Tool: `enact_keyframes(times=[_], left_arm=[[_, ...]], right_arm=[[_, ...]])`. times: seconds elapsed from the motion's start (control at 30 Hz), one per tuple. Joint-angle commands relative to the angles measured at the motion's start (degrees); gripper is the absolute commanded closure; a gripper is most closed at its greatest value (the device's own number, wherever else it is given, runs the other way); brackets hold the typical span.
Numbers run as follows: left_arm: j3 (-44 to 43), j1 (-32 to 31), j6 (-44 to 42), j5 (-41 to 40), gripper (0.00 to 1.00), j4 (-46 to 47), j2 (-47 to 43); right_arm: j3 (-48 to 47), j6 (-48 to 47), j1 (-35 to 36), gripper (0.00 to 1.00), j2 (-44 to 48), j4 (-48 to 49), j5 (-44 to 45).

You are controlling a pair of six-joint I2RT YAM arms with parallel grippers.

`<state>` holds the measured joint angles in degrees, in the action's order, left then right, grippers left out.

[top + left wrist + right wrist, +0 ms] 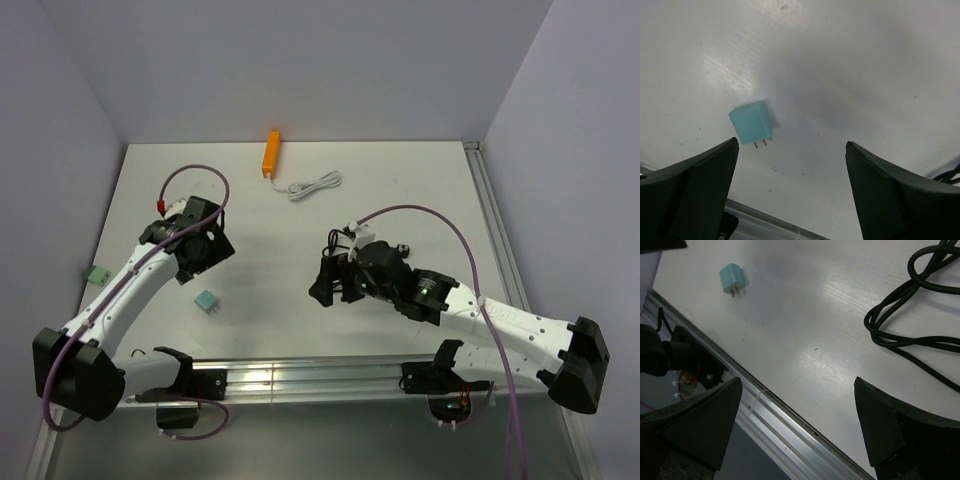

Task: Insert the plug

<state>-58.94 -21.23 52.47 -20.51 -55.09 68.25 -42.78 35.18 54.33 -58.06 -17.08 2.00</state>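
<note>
Left gripper [791, 144] spread near teal plug [752, 122], not touching. Right gripper [798, 382] spread. Only top view shows orange strip [271, 153], table [430, 200] far edge.

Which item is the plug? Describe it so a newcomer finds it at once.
On the white table, look near the front rail, just right of the left arm. The plug is a small teal cube lying alone there; unlike the orange strip at the far edge, it has two metal prongs.

1. Table [400, 190]: white, matte; soft glare is noted on its surface.
2. Back wall [300, 60]: plain, pale lavender-grey.
3. Left wall [40, 150], right wall [585, 110]: same tone.
4. Aluminium rail [300, 378]: fitted along the near table edge.
</note>
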Motion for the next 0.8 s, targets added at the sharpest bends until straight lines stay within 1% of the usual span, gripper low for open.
enact_keyframes(times=[0.0,0.23,0.33,0.5,0.7,0.77], left_arm=[[4.0,0.2,7.2,3.0,0.07,0.5,1.9],[9.6,0.2,19.6,0.2,0.07,-0.6,4.7],[11.2,0.2,21.5,-1.5,0.07,0.6,5.9],[13.7,0.4,23.3,-1.5,0.09,4.7,8.9],[15.8,0.4,24.6,-1.5,0.16,6.7,10.9],[16.7,0.4,24.8,-1.2,0.25,7.8,10.9]], right_arm=[[2.6,1.5,1.8,0.00,4.8,1.9,4.1],[7.2,1.9,1.8,0.00,10.7,-0.1,5.3],[8.3,2.0,1.8,0.00,12.8,-1.3,5.9],[10.2,2.8,1.8,0.00,17.4,-3.0,6.8],[11.1,3.9,1.8,0.00,22.2,-6.4,9.6],[10.8,4.2,1.8,0.00,22.8,-7.5,10.2]])
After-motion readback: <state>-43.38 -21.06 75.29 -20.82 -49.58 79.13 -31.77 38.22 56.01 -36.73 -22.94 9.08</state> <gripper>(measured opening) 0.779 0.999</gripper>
